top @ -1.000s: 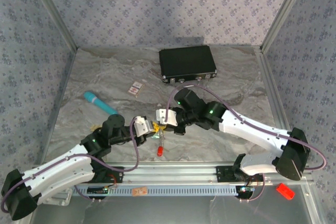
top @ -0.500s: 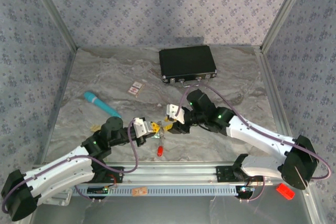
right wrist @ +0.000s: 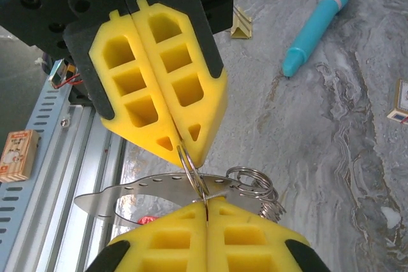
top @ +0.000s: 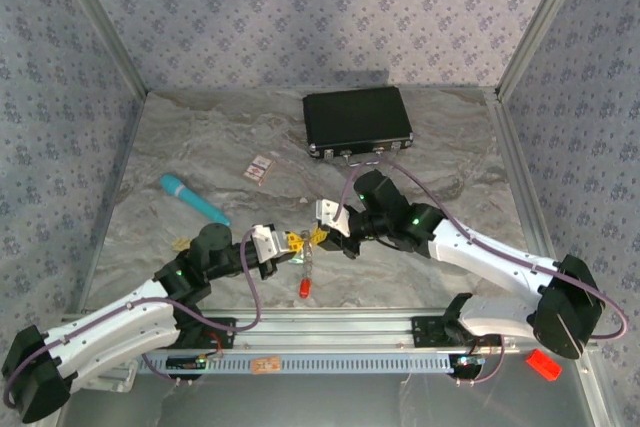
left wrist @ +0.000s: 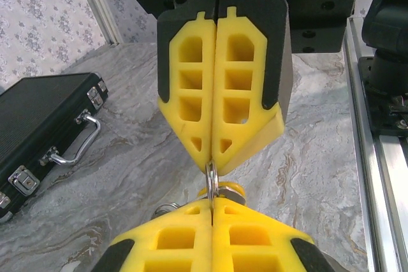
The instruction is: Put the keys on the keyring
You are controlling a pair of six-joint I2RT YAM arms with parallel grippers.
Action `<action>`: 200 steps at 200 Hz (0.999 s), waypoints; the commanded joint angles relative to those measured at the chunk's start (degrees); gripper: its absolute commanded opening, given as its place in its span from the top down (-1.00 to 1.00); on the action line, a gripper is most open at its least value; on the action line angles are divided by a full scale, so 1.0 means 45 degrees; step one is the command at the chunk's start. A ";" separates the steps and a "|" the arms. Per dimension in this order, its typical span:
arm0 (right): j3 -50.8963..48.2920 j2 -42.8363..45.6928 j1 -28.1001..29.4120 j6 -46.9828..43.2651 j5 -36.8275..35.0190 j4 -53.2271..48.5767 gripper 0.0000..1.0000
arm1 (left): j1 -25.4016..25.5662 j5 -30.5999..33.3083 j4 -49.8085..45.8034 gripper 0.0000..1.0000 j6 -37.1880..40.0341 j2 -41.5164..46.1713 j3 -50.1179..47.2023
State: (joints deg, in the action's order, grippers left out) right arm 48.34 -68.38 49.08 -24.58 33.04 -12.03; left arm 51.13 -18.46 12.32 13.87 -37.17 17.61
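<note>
Marble table holds a closed black case; left gripper and right gripper both pinch the keyring.

The case lay at the back of the table, near the middle. The stick lay on the left side, and two small cards were between it and the case. Nearer the front, the left gripper and the right gripper met tip to tip, with the keyring between them. The tag hung from the keyring, behind the rail.
</note>
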 commanded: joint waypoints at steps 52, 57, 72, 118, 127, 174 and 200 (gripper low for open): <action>0.0265 -0.0469 -0.0039 -0.0006 0.0013 -0.0216 0.87 | 0.0048 -0.0467 0.1003 1.00 0.0023 0.0169 0.0002; 0.0273 -0.0441 -0.0028 -0.0025 0.0031 -0.0233 0.86 | 0.0058 -0.0464 0.1025 1.00 0.0053 0.0176 0.0003; 0.0260 -0.0376 -0.0040 -0.0105 0.0008 -0.0295 0.80 | 0.0043 -0.0452 0.1108 1.00 0.0052 0.0138 -0.0026; -0.0389 0.0324 -0.0064 0.0050 0.0050 0.0707 0.48 | 0.0046 -0.0507 0.1181 1.00 0.0062 -0.0036 -0.0057; -0.0389 0.0264 -0.0047 0.0060 0.0113 0.0757 0.47 | 0.0043 -0.0510 0.1220 1.00 0.0045 -0.0058 -0.0075; -0.0314 -0.0035 -0.0008 0.0197 0.0286 0.1112 0.55 | 0.0053 -0.0516 0.1294 1.00 0.0035 -0.0100 -0.0081; -0.0197 -0.0156 0.0023 0.0178 0.0237 0.1026 0.81 | 0.0045 -0.0478 0.1263 1.00 0.0033 -0.0100 -0.0035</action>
State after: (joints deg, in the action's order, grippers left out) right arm 47.00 -68.45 49.01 -24.21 33.26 -8.08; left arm 51.13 -18.85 13.98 13.89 -37.98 17.41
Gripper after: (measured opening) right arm 0.148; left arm 0.043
